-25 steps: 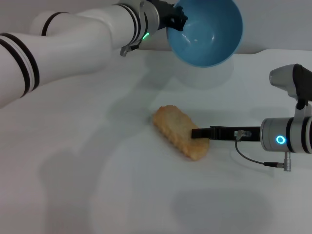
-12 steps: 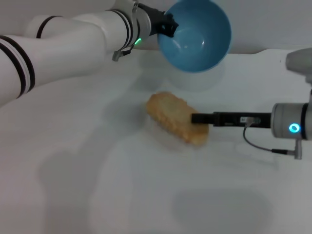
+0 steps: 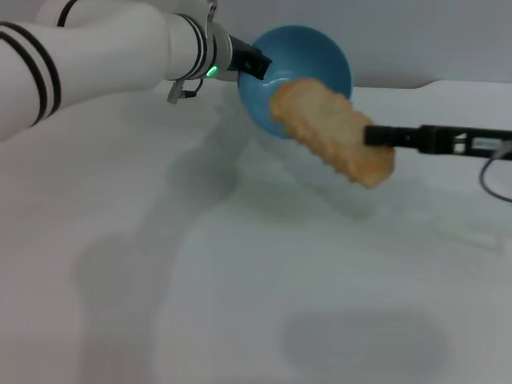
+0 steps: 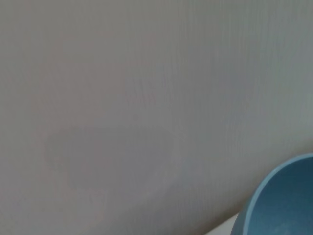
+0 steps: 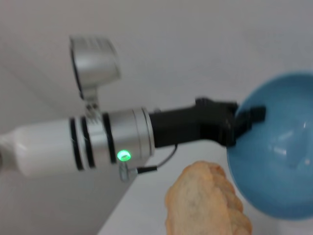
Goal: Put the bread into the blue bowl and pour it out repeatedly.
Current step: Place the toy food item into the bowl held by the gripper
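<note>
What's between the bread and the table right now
Nothing. In the head view the bread, held by the right gripper, hangs in front of the blue bowl above bare table.

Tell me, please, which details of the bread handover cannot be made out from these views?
- Right gripper: one fingertip is hidden behind the bread in the head view; the right wrist view shows no fingers.
- Blue bowl: part of its inside is covered by the bread.
- Left gripper: its finger behind the rim is hidden.
- Left wrist view: the frame edge cuts off most of the bowl.
</note>
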Controlling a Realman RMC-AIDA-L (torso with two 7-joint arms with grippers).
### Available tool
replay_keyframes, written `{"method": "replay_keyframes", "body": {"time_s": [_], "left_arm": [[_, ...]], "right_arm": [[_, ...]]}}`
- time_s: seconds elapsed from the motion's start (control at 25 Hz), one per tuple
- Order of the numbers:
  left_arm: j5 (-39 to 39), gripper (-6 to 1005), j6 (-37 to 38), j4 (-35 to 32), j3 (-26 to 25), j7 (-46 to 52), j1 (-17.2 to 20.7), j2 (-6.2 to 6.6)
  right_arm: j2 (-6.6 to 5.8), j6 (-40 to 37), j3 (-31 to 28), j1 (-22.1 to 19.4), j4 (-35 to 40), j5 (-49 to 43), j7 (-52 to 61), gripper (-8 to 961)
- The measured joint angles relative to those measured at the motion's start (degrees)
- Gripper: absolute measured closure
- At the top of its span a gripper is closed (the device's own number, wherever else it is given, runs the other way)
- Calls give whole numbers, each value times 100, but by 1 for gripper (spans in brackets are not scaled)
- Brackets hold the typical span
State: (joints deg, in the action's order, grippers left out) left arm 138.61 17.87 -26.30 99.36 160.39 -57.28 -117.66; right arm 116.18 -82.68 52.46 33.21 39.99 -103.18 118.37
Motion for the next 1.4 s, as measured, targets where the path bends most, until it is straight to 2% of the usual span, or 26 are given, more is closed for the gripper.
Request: {"method": "replay_keyframes", "body": {"time_s": [0.08, 0.2, 0.4, 0.56, 0.8, 0.84, 1.0, 1.2, 1.4], "left_arm": [[138, 1000, 56, 103, -10, -11, -99, 3], [272, 999, 131, 113, -87, -15, -160, 4], [303, 999, 663, -76, -232, -16, -185, -35], [251, 999, 1334, -462, -173, 14, -164, -102], [-117, 1000, 1801, -856, 24, 46, -39, -128], [-190, 1000, 1817, -874, 82, 47, -34, -124], [-369, 1000, 1819, -921, 163, 41, 16, -101], [-380, 1001, 1743, -924, 152, 45, 78, -98], [-387, 1001, 1647, -922, 152, 47, 111, -98]], "right_arm": [[-3, -113, -146, -25, 48, -41, 0, 807], [-6, -405, -755, -167, 274, -224, 2, 818], [-7, -326, -1030, -229, 296, -246, -73, 836], [55, 35, -1014, -201, 288, -247, -294, 839], [191, 611, -964, 112, -109, -247, -945, 848], [200, 782, -921, 290, -459, -247, -1143, 850], [202, 1121, -715, 493, -881, -274, -1186, 851], [232, 1786, -467, 540, -1138, -282, -1184, 852], [230, 1873, -465, 531, -1196, -286, -1187, 854]]}}
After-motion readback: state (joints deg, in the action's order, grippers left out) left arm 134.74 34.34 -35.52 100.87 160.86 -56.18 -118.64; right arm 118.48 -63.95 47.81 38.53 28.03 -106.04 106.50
